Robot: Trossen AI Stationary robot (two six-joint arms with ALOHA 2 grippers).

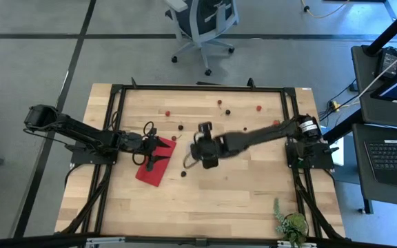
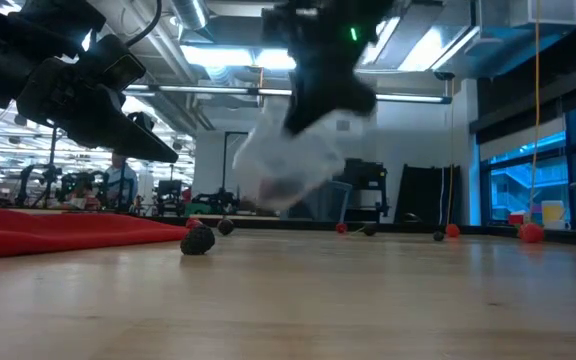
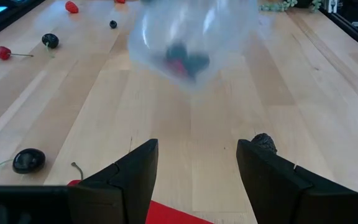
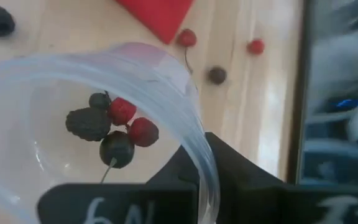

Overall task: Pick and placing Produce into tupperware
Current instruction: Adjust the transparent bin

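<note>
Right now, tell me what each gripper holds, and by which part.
The right gripper holds the clear plastic cup by its rim, lifted off the table. The left gripper is open over the red cloth, holding nothing.

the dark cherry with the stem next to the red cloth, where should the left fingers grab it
Grip the round dark cherry across its body, coming straight down. It lies on the bare wooden table, its thin stem flat, too slim to pinch. The left gripper is open nearby.
</note>
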